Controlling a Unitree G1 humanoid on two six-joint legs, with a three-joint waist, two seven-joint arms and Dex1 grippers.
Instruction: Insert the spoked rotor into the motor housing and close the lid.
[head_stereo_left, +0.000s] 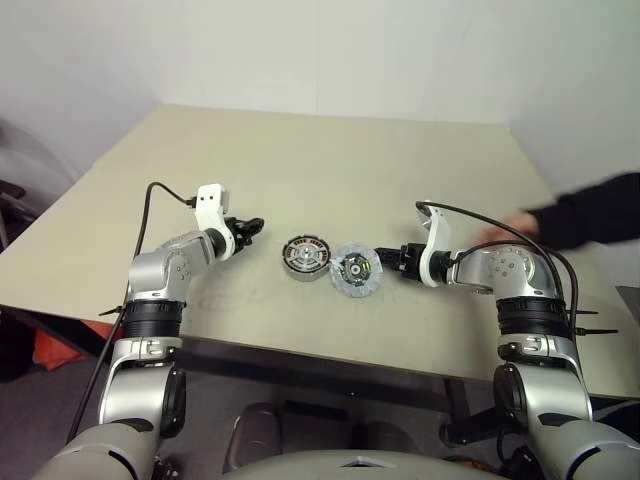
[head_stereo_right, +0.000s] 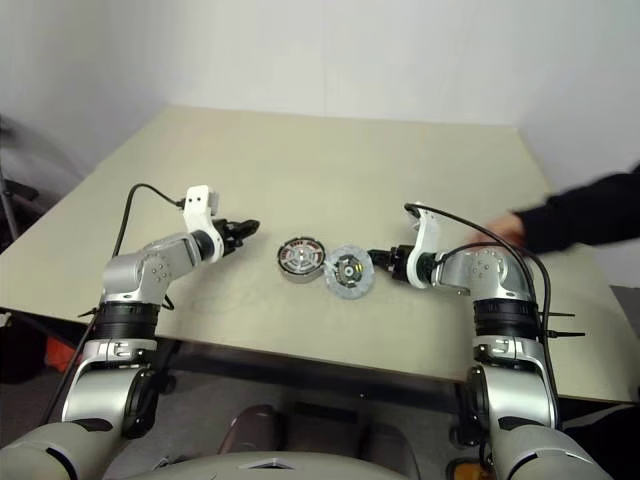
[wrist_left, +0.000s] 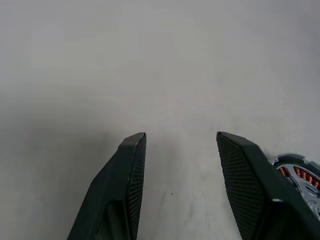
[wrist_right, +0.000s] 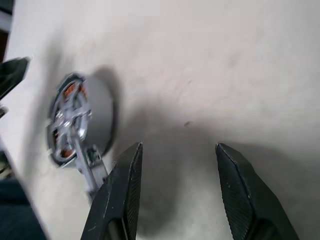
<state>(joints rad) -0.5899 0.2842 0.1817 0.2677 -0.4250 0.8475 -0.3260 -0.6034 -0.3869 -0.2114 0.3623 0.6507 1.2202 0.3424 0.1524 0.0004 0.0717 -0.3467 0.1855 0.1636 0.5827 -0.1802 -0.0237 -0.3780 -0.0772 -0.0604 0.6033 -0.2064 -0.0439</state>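
Colours on the beige table (head_stereo_left: 300, 160)

Motor housing (head_stereo_left: 305, 256): dark rim, copper-orange windings under silvery spokes. Disc (head_stereo_left: 356, 271) beside it: pale silvery, dark centre. Gripper fingers (wrist_left: 127, 190): black, fine cross-hatch pads. Person's sleeve (head_stereo_left: 595, 212): black.

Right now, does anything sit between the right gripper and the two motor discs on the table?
Nothing visible does. The right gripper, fingers apart and empty, faces the silvery disc across bare table; the copper-wound housing lies just beyond it.

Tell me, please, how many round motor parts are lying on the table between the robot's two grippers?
2. A darker disc lies nearer the left gripper; a lighter, silvery disc touches it on the side of the right gripper. Nothing seems hidden.
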